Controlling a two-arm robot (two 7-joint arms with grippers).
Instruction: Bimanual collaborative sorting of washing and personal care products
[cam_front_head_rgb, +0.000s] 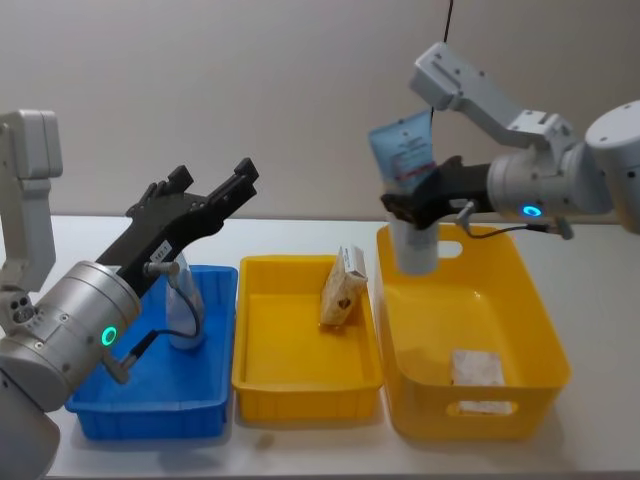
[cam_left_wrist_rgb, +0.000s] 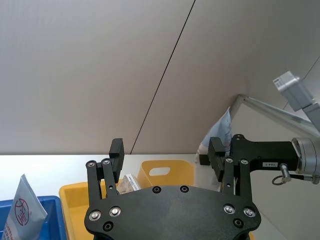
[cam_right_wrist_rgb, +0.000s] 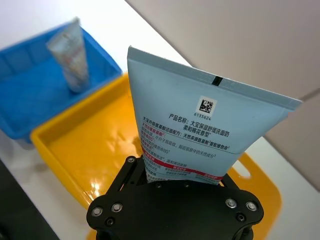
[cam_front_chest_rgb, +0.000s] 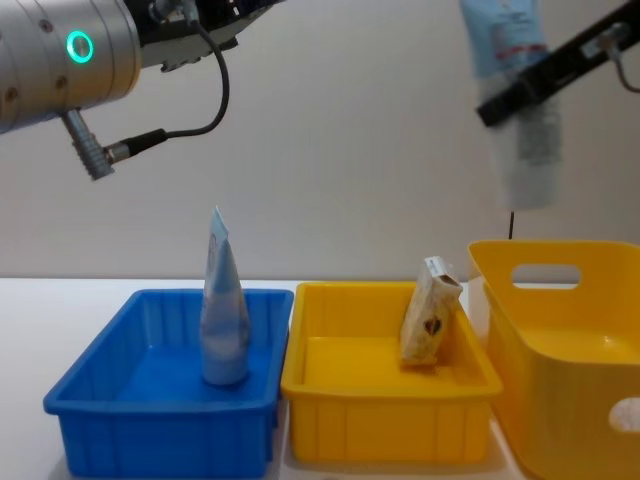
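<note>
A plain pale wall backs a white surface (cam_front_head_rgb: 600, 300) carrying three bins. At the upper right of the head view, a pale blue squeeze tube (cam_front_head_rgb: 405, 160) hangs crimped end up above the tall yellow bin (cam_front_head_rgb: 540, 300), clenched in the right end effector (cam_front_head_rgb: 420, 207). A second tube (cam_front_head_rgb: 183, 300) stands upright in the blue bin (cam_front_head_rgb: 215, 395). A cream carton (cam_front_head_rgb: 344, 287) leans in the shallow yellow bin (cam_front_head_rgb: 262, 375). The left end effector (cam_front_head_rgb: 215, 185), released and empty, hovers above the blue bin.
</note>
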